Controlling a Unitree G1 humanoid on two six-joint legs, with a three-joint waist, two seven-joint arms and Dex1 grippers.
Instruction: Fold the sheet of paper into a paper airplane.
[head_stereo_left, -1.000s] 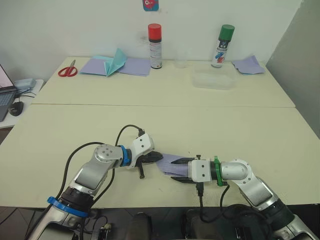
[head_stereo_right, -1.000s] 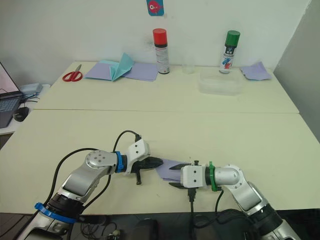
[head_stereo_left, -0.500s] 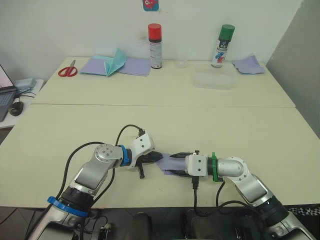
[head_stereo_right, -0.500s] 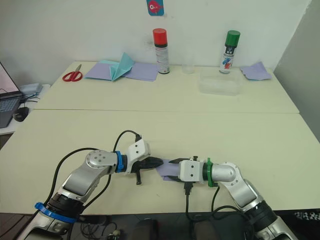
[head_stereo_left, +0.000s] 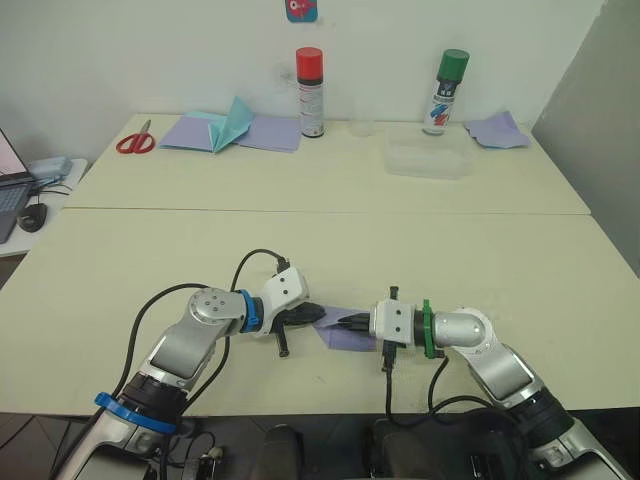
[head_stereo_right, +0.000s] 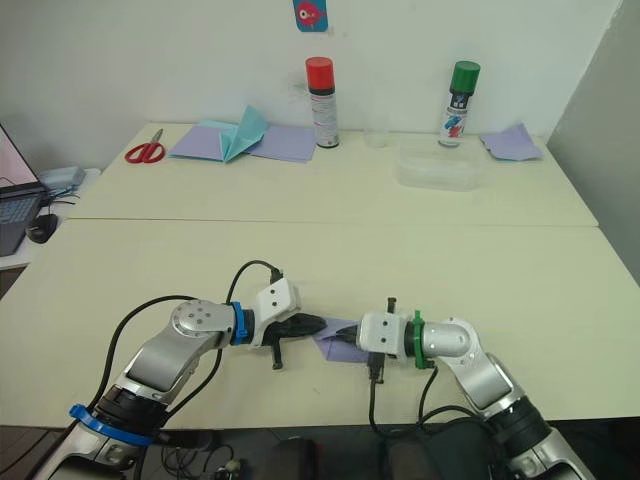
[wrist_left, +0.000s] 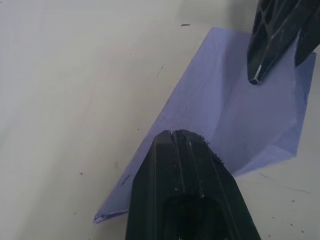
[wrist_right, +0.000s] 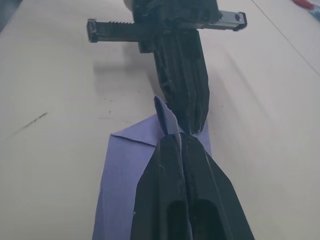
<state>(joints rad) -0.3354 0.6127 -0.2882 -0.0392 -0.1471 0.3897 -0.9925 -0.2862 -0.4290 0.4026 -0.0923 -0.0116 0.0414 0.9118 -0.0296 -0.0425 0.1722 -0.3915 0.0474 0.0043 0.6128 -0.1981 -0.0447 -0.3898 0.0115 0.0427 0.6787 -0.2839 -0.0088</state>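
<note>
The sheet of paper (head_stereo_left: 343, 330), pale lavender and partly folded, lies near the table's front edge between my two grippers. My left gripper (head_stereo_left: 318, 316) is shut, its tip resting on the paper's left part (wrist_left: 235, 115). My right gripper (head_stereo_left: 352, 323) reaches in from the right and is shut on a raised flap of the paper (wrist_right: 163, 114), tip to tip with the left gripper (wrist_right: 192, 125). The rest of the sheet (wrist_right: 125, 170) lies flat under the right fingers (wrist_right: 165, 165).
At the back stand a red-capped spray can (head_stereo_left: 310, 92), a green-capped one (head_stereo_left: 444, 92), a clear cup (head_stereo_left: 361, 125) and a clear plastic box (head_stereo_left: 428, 160). Red scissors (head_stereo_left: 134, 138), lavender sheets with a teal paper shape (head_stereo_left: 232, 125) and more lavender paper (head_stereo_left: 497, 130) lie there too.
My right gripper rolled its wrist, slid left over the paper and closed its fingers, which stood open a second ago. The left gripper stayed put.
</note>
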